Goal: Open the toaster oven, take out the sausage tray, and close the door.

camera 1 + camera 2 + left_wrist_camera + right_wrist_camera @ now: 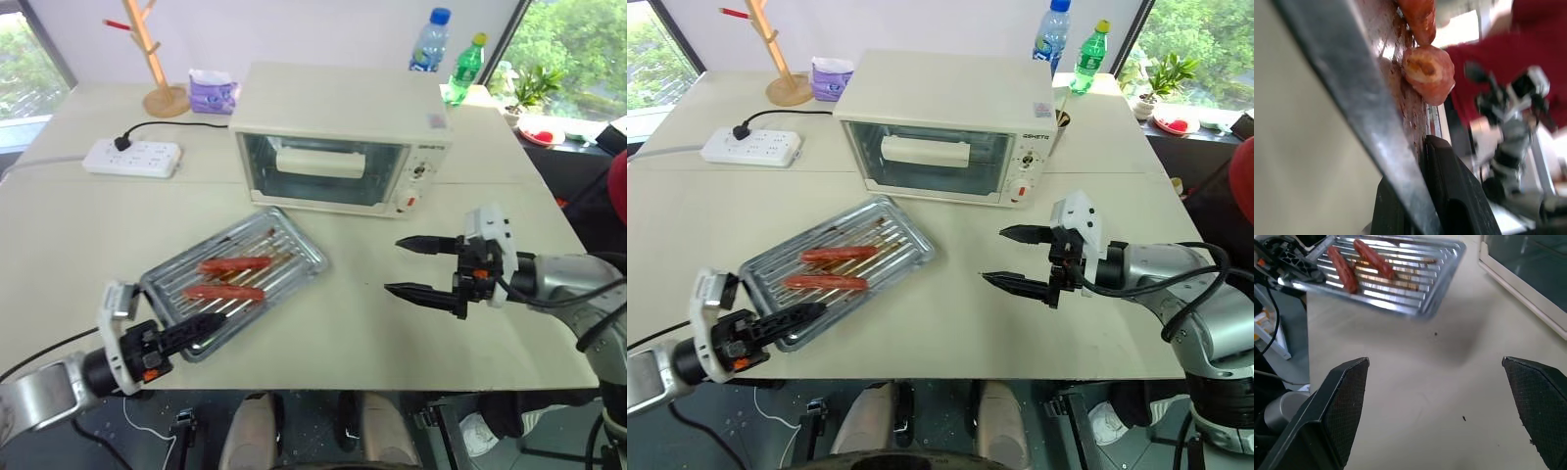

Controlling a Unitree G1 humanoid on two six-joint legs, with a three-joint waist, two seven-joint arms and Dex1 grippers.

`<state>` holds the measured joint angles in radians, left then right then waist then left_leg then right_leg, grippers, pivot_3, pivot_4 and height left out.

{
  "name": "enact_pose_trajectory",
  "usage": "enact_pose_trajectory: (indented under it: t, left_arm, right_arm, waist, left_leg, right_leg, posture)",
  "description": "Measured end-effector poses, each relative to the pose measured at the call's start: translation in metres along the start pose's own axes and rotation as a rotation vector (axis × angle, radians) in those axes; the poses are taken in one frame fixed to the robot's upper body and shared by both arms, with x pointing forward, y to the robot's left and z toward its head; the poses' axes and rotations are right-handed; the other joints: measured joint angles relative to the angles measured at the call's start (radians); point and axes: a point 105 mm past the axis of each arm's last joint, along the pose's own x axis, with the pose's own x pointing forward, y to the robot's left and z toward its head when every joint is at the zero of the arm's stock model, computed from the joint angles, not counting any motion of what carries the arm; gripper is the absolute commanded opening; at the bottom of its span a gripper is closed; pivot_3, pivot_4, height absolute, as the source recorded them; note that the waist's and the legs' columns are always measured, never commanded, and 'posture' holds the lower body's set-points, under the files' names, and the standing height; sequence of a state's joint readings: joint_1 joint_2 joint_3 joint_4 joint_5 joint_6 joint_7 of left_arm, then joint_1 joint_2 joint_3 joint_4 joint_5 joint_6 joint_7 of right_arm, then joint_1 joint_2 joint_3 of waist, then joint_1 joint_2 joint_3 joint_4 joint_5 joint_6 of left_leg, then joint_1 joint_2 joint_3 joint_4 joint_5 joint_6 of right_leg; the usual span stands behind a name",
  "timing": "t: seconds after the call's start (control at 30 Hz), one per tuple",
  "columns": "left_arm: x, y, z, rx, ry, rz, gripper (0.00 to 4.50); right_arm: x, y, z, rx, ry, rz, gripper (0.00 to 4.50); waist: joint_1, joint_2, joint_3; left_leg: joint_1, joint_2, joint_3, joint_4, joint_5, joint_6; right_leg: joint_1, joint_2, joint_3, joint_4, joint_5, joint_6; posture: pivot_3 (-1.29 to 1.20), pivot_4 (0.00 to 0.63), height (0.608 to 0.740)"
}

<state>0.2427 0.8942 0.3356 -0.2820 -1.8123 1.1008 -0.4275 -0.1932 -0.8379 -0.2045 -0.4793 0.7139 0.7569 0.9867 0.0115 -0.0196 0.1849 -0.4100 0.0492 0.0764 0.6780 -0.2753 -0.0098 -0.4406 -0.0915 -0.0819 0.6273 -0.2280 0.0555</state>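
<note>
Left gripper (196, 333) pinches the shallow silver sausage tray (284, 257) by one rim; it could tip. Right gripper (423, 265) gapes empty.

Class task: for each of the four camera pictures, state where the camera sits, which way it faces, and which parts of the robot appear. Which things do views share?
Left eye: head, forward and down; toaster oven, both arms.
Right eye: beside it, same scene; left gripper shut on the sausage tray.
Left wrist: along its fingers, clamping the tray rim.
Right wrist: along open right gripper, toward the table.
Shared: tray and sausages.
</note>
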Motion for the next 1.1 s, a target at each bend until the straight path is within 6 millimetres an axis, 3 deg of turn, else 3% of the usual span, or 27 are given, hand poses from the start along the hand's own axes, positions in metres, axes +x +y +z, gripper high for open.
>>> enact_pose_trajectory:
  t: [0.5, 0.87, 1.07, 1.1]
  left_arm:
    - [0.071, 0.010, 0.034, 0.031, 0.264, -0.126, 0.00]
    - [0.089, 0.022, 0.023, 0.047, 0.462, -0.121, 0.00]
    - [0.119, 0.012, 0.028, 0.043, 0.480, -0.168, 0.00]
    - [0.120, 0.014, 0.027, 0.038, 0.484, -0.160, 0.37]
  right_arm:
    - [-0.022, 0.013, -0.013, 0.057, 0.013, -0.200, 4.46]
    - [-0.030, 0.017, -0.020, 0.085, 0.024, -0.272, 4.46]
    - [-0.029, 0.019, -0.018, 0.074, 0.016, -0.287, 4.46]
    - [-0.029, 0.019, -0.018, 0.076, 0.015, -0.289, 4.49]
  waist:
    - [0.004, -0.001, 0.000]
    - [0.005, -0.001, 0.000]
    - [0.004, -0.002, 0.000]
    - [0.000, -0.002, 0.000]
  left_leg:
    - [0.000, -0.001, 0.000, 0.000, 0.000, 0.000]
    - [0.000, 0.000, -0.001, 0.000, 0.000, 0.000]
    - [-0.001, -0.001, -0.001, 0.001, 0.000, 0.001]
    - [-0.001, -0.001, -0.001, 0.001, 0.000, 0.001]
  right_leg:
    - [0.001, 0.002, 0.000, 0.001, 0.000, 0.000]
    - [0.001, 0.002, 0.000, 0.000, 0.000, 0.000]
    - [0.002, 0.002, 0.000, 0.000, 0.000, 0.001]
    - [0.002, 0.002, 0.000, 0.001, 0.000, 0.001]
  posture:
    - [0.00, 0.150, 0.722]
    - [0.00, 0.150, 0.722]
    - [0.00, 0.150, 0.722]
    - [0.00, 0.150, 0.722]
